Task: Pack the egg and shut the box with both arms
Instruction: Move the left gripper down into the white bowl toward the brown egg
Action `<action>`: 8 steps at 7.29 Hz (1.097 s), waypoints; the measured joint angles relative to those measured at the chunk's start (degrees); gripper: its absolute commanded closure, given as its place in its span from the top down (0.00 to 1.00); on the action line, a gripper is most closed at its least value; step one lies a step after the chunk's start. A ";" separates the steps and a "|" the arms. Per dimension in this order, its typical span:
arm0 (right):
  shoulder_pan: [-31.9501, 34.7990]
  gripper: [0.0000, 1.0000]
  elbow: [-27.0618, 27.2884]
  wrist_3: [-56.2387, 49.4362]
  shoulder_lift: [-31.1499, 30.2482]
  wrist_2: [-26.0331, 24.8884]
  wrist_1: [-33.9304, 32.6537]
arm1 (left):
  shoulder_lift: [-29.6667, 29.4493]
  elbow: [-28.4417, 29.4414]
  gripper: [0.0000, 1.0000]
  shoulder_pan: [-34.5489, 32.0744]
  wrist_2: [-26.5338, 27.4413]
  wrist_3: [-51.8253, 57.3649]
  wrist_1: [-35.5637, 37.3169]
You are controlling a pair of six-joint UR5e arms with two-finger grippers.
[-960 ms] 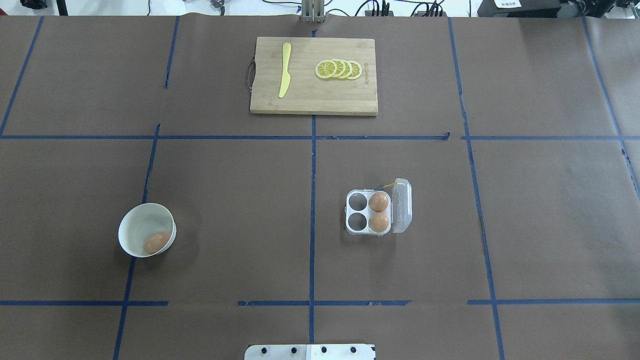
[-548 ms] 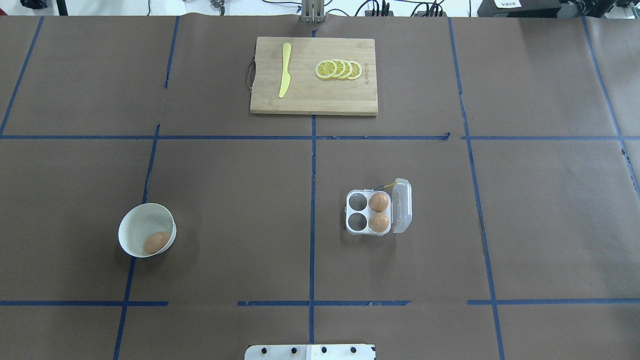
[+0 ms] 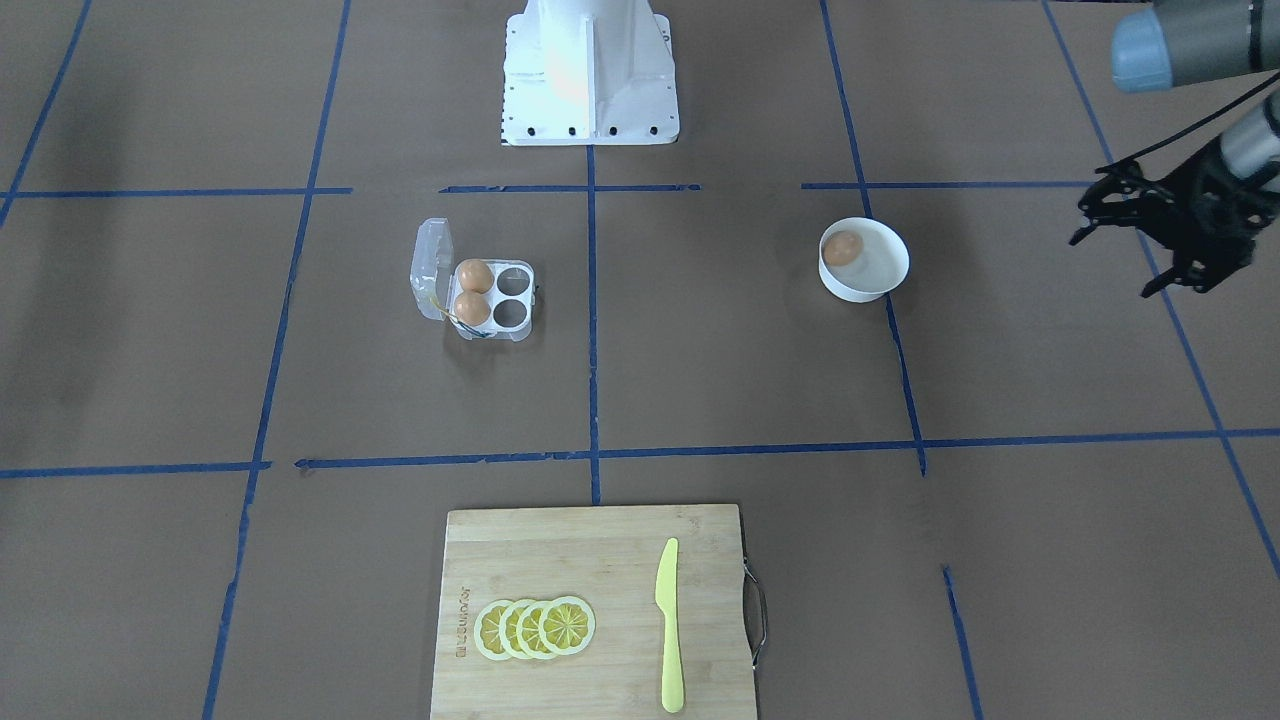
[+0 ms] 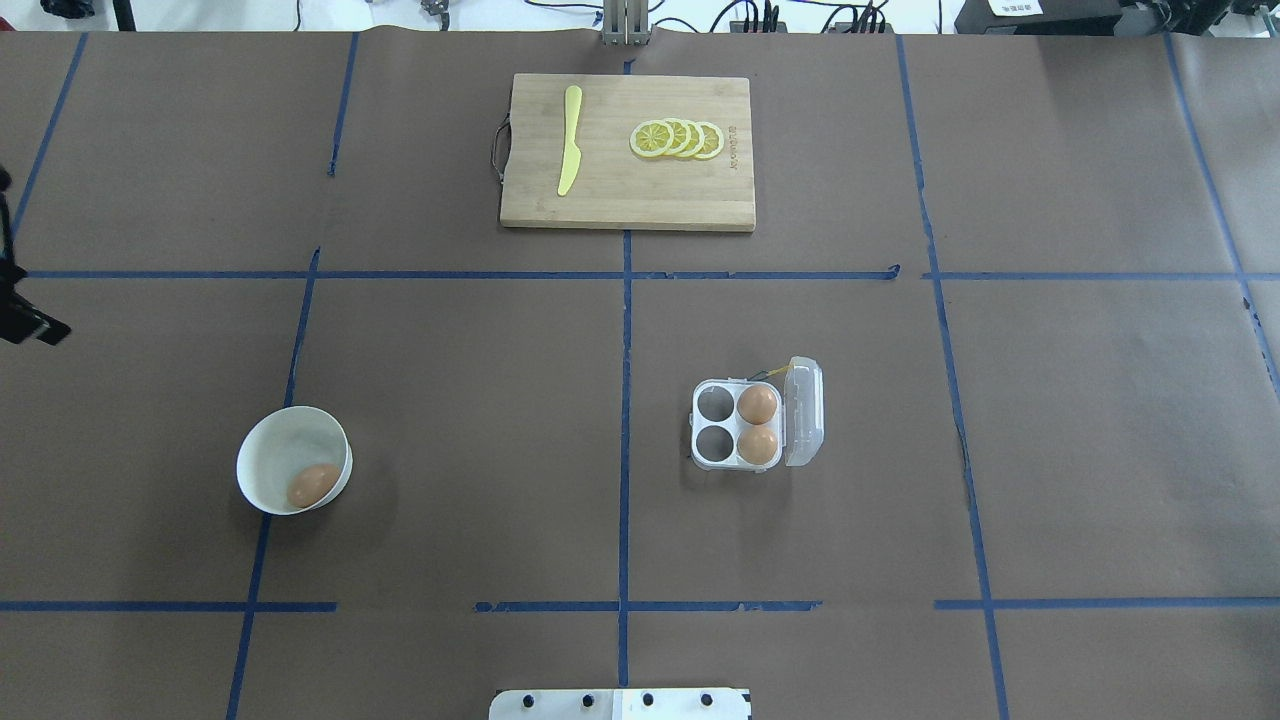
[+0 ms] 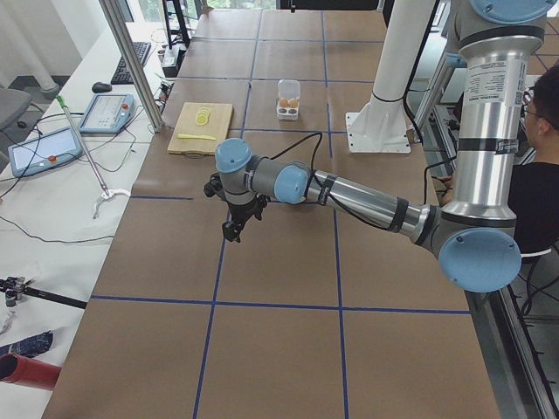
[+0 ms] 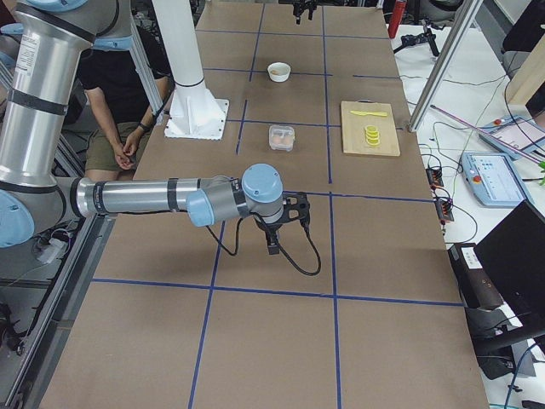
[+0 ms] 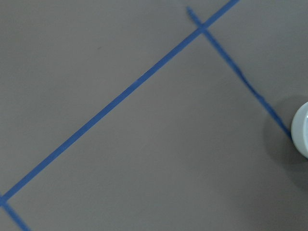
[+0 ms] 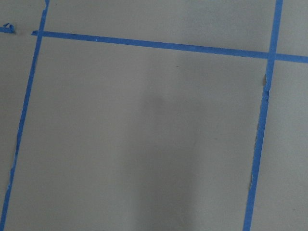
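Left gripper (image 3: 1112, 262) out over the middle of the table's left part, jaws spread wide, nothing in them. Inward from those jaws, across bare brown paper, there's the white bowl (image 4: 262, 440) with the egg (image 4: 313, 485) lying inside. Further past the bowl, over the centre tape line, the box (image 4: 805, 412) stands lid-up, two cells filled, the two nearer the jaws free. Right gripper (image 6: 274, 245) points down over open paper, well short of the box; its jaws are wide open, empty

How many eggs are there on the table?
3. The far egg and the near egg sit in the egg carton, in the cells beside its open lid. The third egg lies in the white bowl. None seems hidden.
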 measured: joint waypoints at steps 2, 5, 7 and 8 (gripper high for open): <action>-0.27 1.00 -0.02 0.00 -0.01 0.42 0.04 | -1.10 0.15 0.92 10.03 0.03 -11.43 -7.09; -0.50 1.00 -0.06 -0.48 -0.02 0.98 0.24 | -6.11 3.70 0.81 17.55 0.05 -17.38 -8.87; -0.56 1.00 -0.19 -0.74 -0.02 1.02 0.74 | -7.57 5.85 0.78 19.38 0.11 -17.81 -8.88; -0.57 1.00 -0.23 -0.74 -0.02 1.02 0.86 | -7.65 6.40 0.78 20.09 0.11 -17.84 -8.88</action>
